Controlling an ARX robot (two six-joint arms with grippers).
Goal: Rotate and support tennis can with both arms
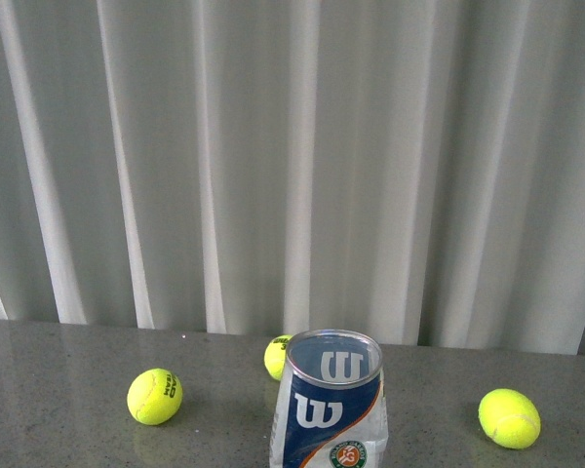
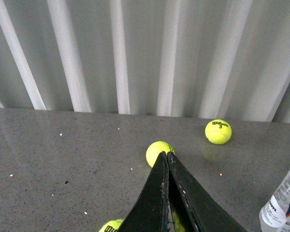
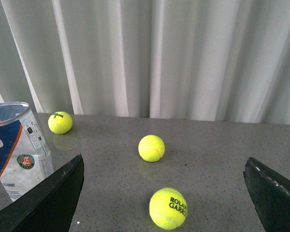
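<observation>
1. The tennis can [image 1: 328, 405] stood upright on the grey counter [image 1: 58, 439], mouth open, balls around it.
2. The left hand [image 2: 167, 157] was clenched on nothing.
3. The right hand [image 3: 164, 166] gaped wide, beside the can.

- the tennis can [image 1: 327, 414] carries a white W logo on its navy label, seen again reversed through the clear rim; a round badge below it reads "RG"
- the ball [image 3: 168, 208] lying between the right hand's [image 3: 164, 193] fingers reads "ROLAND GARROS"
- the ball [image 2: 218, 131] beyond the left hand [image 2: 166, 157] reads "Wilson 3"
</observation>
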